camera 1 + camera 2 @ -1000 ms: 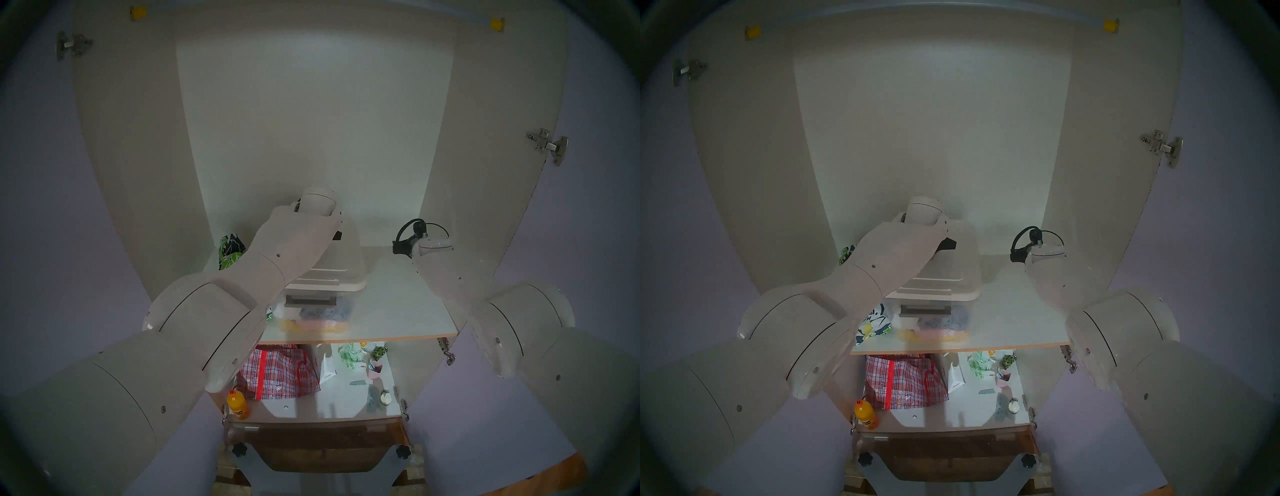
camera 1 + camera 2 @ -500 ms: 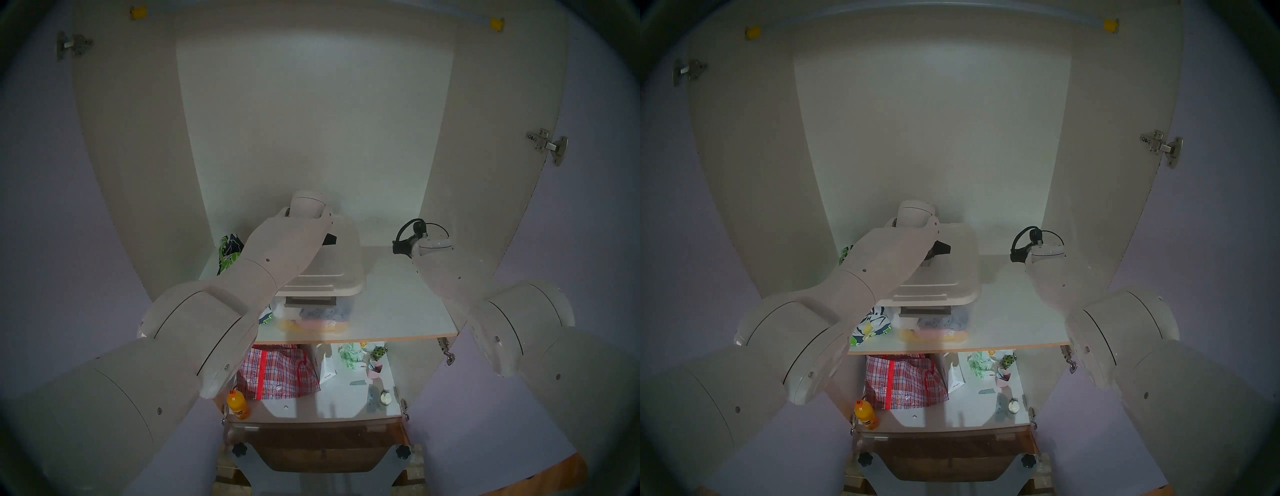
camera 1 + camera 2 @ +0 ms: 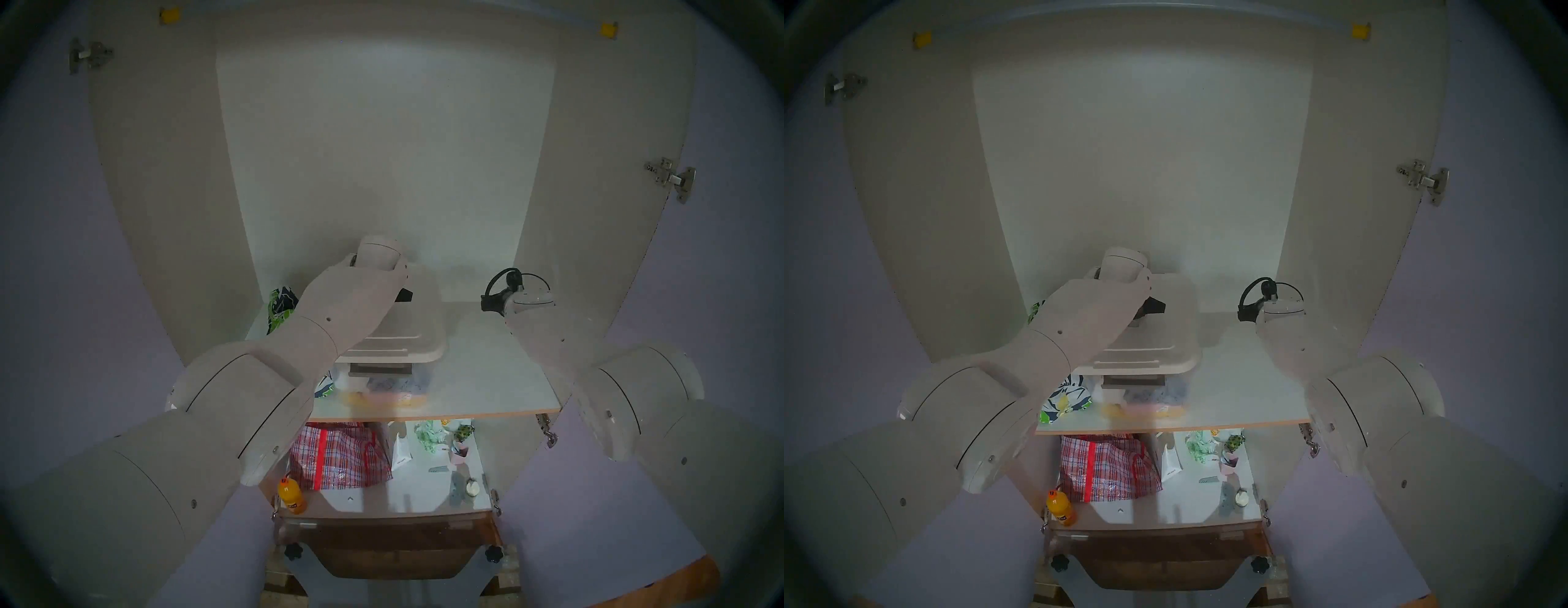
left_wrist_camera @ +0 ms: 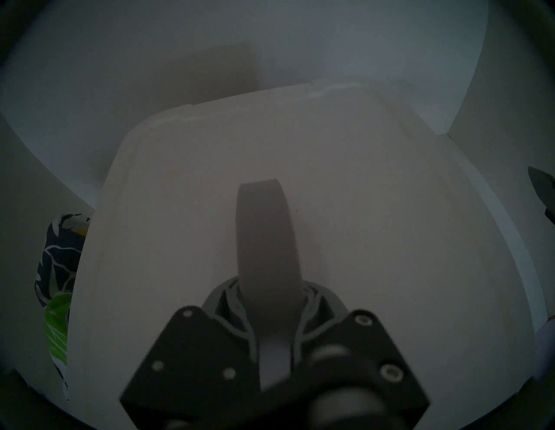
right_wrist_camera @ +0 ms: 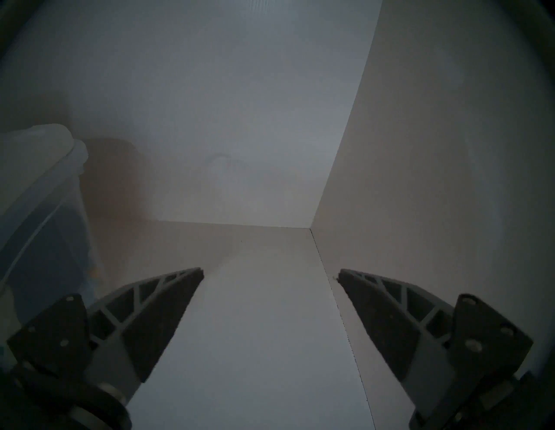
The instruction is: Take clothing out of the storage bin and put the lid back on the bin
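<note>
One relation governs the coming move: how the lid sits over the storage bin. The left gripper has its jaws pressed together on the lid's grey handle, which runs straight away from them along the lid's long axis, toward the back of the shelf. From the head views the lid lies on top of the bin, its near edge overhanging the grey latch; whether it is fully seated all round I cannot tell. The clothing lies out of the bin, along the shelf's left side, just beside the bin. The right gripper waits with jaws spread and empty, well apart toward the shelf's right edge, so the left arm is nearer.
</note>
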